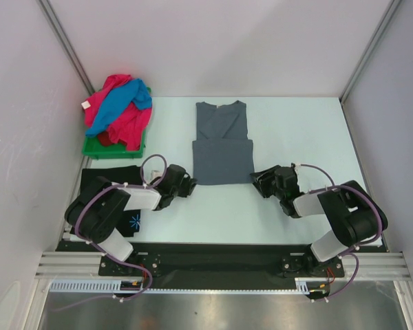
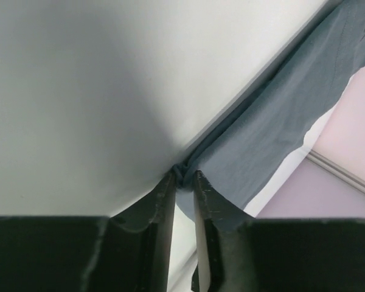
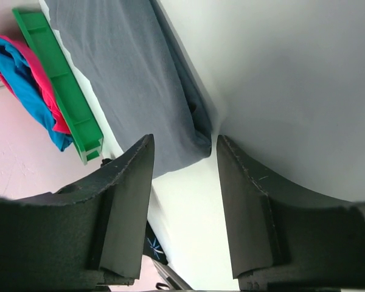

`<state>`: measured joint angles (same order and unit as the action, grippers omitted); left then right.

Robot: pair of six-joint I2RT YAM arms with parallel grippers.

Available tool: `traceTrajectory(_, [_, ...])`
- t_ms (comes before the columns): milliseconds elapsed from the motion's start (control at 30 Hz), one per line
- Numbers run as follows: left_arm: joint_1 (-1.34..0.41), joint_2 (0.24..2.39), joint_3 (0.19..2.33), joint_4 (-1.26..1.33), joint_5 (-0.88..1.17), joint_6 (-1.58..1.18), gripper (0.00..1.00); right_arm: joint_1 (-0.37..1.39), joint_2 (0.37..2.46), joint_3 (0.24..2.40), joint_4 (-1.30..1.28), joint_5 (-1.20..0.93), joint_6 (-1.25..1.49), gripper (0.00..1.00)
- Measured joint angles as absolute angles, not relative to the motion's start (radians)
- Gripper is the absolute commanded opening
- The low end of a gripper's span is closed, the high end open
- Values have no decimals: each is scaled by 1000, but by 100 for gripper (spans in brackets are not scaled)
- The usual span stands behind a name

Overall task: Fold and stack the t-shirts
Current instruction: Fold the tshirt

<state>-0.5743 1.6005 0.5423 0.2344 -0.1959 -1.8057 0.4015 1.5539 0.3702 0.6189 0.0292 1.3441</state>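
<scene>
White-walled cell, pale table (image 1: 296,137). Slate-grey t-shirt (image 1: 222,155) lies flat mid-table, partly folded, collar at far end. Left fingers (image 2: 164,210) almost closed, pinching its near-left corner. Right fingers (image 3: 131,201) wide apart, straddling its near-right corner, not gripping. Pink and blue t-shirts (image 1: 117,110) heaped on green tray (image 1: 113,150) at far left; black t-shirt (image 1: 110,175) near left, partly under left arm
</scene>
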Motion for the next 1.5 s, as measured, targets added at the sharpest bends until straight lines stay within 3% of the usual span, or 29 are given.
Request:
traceTrajectory(233, [-563, 1601, 542, 240, -194, -1757, 10, 402, 1602, 402, 642, 26, 1363, 49])
traceTrajectory(300, [-561, 1604, 542, 247, -191, -1745, 0, 402, 1616, 410, 648, 23, 1359, 27])
traceTrajectory(367, [-559, 1605, 541, 256, -184, -1729, 0, 403, 1632, 408, 633, 21, 1357, 0])
traceTrajectory(767, [-575, 1514, 430, 311, -138, -1649, 0, 421, 1486, 340, 498, 4, 1301, 0])
traceTrajectory(1067, [-732, 1132, 238, 131, -134, -1690, 0, 536, 974, 244, 108, 24, 1258, 0])
traceTrajectory(1333, [-968, 793, 224, -144, -245, -1773, 0, 743, 492, 223, -333, 125, 1333, 0])
traceTrajectory(1500, [-1137, 736, 228, -288, -336, -1855, 0, 916, 400, 224, -513, 215, 1409, 0])
